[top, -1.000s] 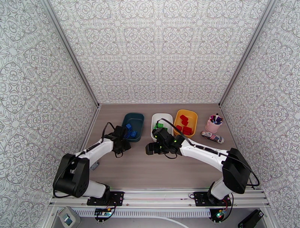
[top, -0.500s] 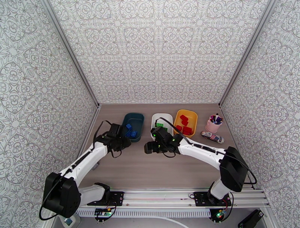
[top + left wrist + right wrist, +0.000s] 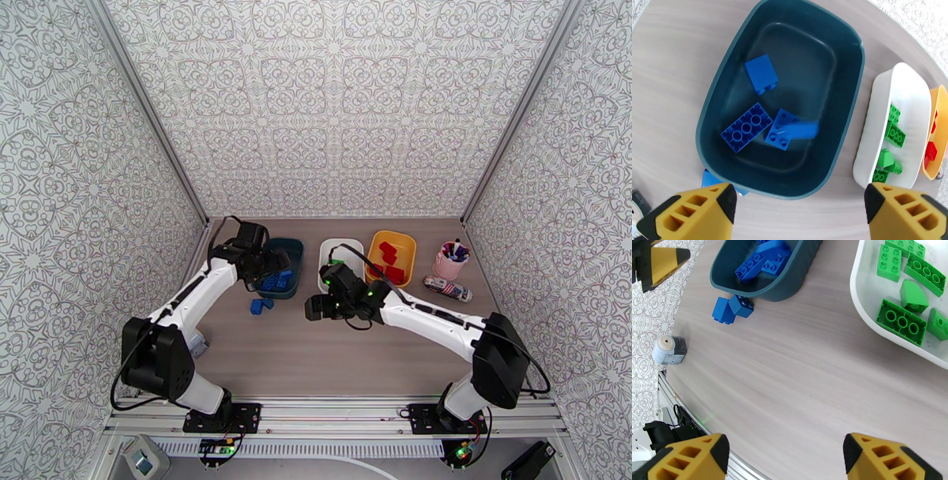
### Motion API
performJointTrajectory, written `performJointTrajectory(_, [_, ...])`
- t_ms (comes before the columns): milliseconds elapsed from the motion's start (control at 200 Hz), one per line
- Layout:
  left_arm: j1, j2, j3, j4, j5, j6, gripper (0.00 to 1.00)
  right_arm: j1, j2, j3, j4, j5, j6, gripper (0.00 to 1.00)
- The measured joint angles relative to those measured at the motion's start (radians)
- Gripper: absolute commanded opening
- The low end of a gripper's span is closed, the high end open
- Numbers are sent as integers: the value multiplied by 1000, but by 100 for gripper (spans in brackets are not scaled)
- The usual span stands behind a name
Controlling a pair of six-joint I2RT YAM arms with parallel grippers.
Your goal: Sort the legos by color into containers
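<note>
Legos (image 3: 746, 132): four blue ones in the teal tub (image 3: 851, 79), one of them blurred. Two more blue (image 3: 728, 308) lie on the worktop (image 3: 809, 370) just beside it, and at least five green (image 3: 901, 322) sit in the white tub (image 3: 869, 291). Both arms' jaws stand wide, empty.

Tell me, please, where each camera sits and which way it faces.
Top external: above and behind the robot, looking down on the table; left arm and right arm show.
Left wrist: over the teal tub, looking down; left gripper, open, at bottom.
Right wrist: over the table, looking down; right gripper, open, at bottom.
Shared: teal tub and white tub, in both wrist views.
</note>
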Motion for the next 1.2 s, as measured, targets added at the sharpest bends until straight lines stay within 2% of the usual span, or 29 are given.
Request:
performJointTrajectory(190, [20, -118, -115, -12, -13, 2, 88, 0, 0, 0, 1, -1, 0, 81])
performJointTrajectory(325, [35, -210, -208, -21, -21, 0, 82, 0, 0, 0, 2, -5, 0, 81])
performJointTrajectory(510, [49, -269, -329, -20, -21, -2, 79, 0, 2, 0, 5, -16, 1, 84])
performJointTrajectory(850, [66, -280, -476, 6, -20, -9, 76, 3, 20, 0, 55, -54, 14, 85])
performJointTrajectory(1196, [98, -186, -492, 70, -21, -5, 69, 36, 90, 3, 81, -79, 34, 85])
